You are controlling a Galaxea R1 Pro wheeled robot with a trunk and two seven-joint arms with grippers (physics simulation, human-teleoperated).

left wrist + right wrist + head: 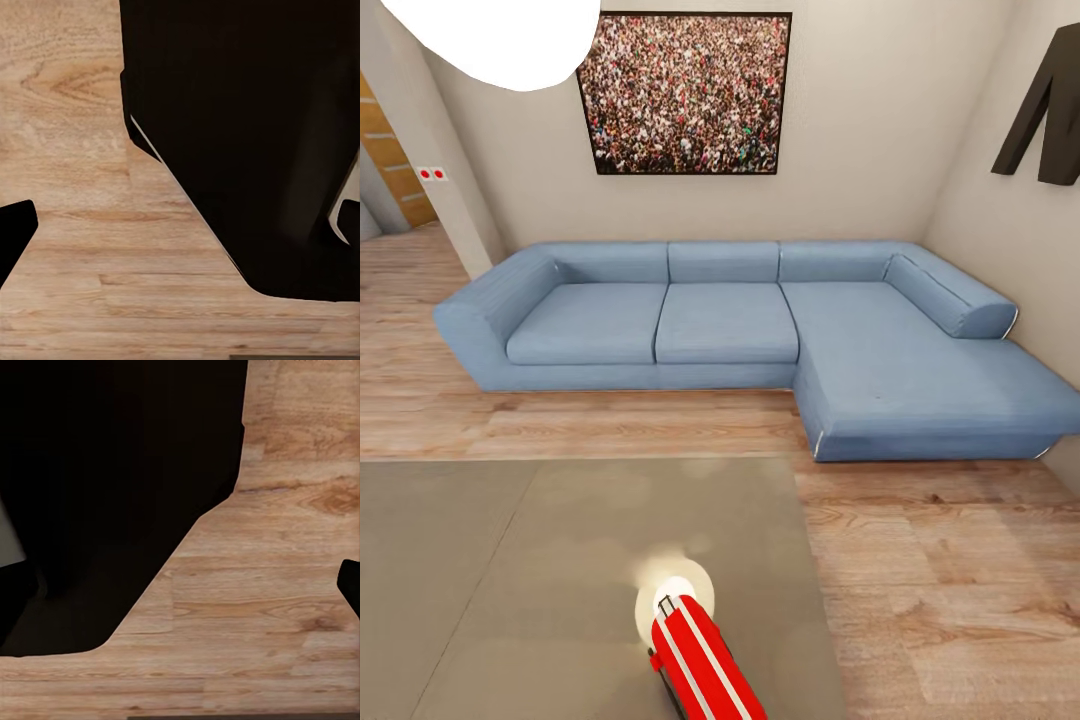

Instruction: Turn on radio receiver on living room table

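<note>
Approaching small red white-striped radio receiver (703,660) at 6 o'clock on grey glossy desk (510,580) | next: reach, press switch | tools' state: cannot tell

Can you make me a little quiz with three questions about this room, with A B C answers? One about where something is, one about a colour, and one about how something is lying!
1. Where is the radio?
A. on the grey table
B. on the sofa
C. on the floor

2. What colour is the sofa?
A. green
B. blue
C. brown

3. How is the radio lying?
A. standing upright on its end
B. hanging from the wall
C. flat on its side, running off the picture's bottom edge

Answers: 1 A, the red case rests on the grey top. 2 B, all its cushions are blue. 3 C, its long striped body lies along the tabletop.
</note>
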